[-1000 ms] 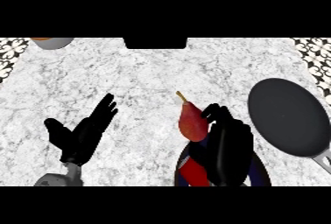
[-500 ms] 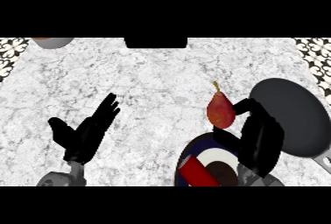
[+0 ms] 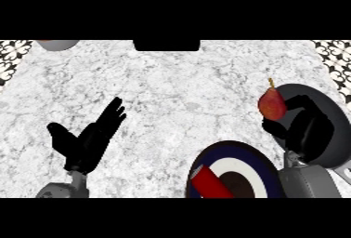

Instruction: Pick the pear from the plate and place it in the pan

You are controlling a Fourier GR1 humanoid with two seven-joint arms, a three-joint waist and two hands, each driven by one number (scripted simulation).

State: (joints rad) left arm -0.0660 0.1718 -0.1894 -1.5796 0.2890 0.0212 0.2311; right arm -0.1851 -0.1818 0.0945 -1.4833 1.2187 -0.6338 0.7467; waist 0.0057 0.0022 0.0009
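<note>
Head view: right hand (image 3: 307,128) clasps pear (image 3: 272,104) over pan (image 3: 336,125).

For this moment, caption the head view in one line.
Right hand holds the pear at the pan's edge; left hand rests open.

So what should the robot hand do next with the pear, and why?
Probably carry it a little further right, then lower it. The right robot hand holds the pear at the pan's left rim, not yet over its middle. The plate is already behind it.
</note>
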